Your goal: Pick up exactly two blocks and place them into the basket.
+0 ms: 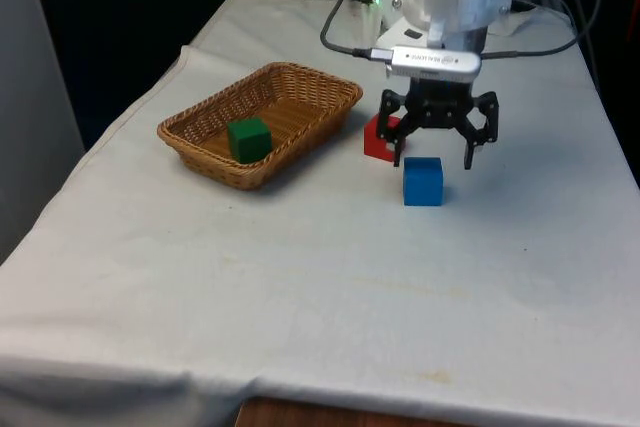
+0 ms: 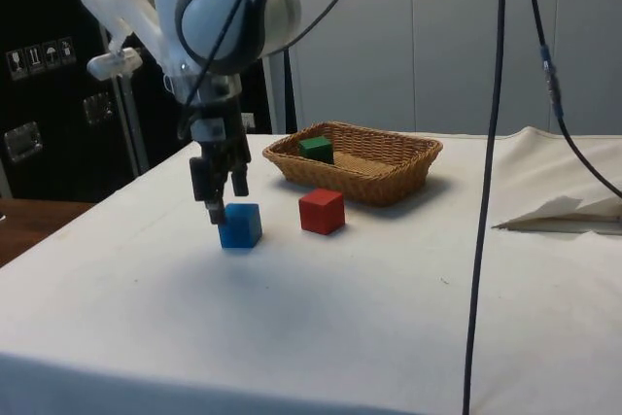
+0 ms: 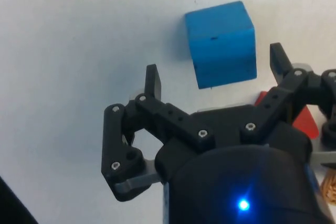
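The gripper (image 1: pixel 433 157) hangs in the upper right of the front view with its 2 fingers spread wide and nothing between them. The blue block (image 1: pixel 423 181) sits on the white cloth (image 1: pixel 300 277) just below it, a little toward the camera. In the side view the gripper (image 2: pixel 218 203) is just above the blue block (image 2: pixel 240 224), at the block's left edge, not over its middle. The wrist view says the same: the blue block (image 3: pixel 221 43) lies out past the fingertips, not between them.

The red block (image 1: pixel 379 137) sits behind the gripper, near the basket (image 1: pixel 300 82). 1 green block (image 1: pixel 248 138) is already in the basket, at the left of the frame.

So 1 block looks done. To grab the blue one, I think the gripper must first slide over it, then go down.
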You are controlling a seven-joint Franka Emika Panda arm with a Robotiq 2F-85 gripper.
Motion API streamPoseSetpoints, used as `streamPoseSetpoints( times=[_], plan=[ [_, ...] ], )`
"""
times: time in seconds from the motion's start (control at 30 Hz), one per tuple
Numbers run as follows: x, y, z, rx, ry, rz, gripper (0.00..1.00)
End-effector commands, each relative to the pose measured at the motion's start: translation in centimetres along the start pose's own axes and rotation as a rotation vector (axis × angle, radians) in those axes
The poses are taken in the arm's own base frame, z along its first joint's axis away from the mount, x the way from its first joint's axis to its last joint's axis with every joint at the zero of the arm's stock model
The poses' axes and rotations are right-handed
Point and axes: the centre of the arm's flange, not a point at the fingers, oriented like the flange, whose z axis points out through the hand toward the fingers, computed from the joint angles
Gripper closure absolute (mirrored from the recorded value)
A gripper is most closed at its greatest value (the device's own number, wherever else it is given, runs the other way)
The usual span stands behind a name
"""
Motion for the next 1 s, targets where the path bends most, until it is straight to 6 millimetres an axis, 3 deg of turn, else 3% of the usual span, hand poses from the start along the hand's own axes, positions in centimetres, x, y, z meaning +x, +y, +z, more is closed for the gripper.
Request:
streamPoseSetpoints(
  times=[0.0,0.23,0.67,0.73,0.83,0.87,0.97],
  plan=[
    [0.1,0.1,0.4,-0.002,0.003,-0.007,0.00],
    [0.2,0.7,1.7,-0.025,-0.005,-0.035,0.00],
    [0.2,0.8,2.3,-0.028,-0.014,-0.051,0.00],
    [0.1,0.8,2.3,-0.027,-0.016,-0.051,0.11],
    [0.0,0.9,2.3,-0.026,-0.018,-0.049,0.43],
    [0.1,0.8,2.3,-0.027,-0.016,-0.051,0.43],
    [0.1,0.8,2.3,-0.027,-0.017,-0.052,0.77]
  ],
)
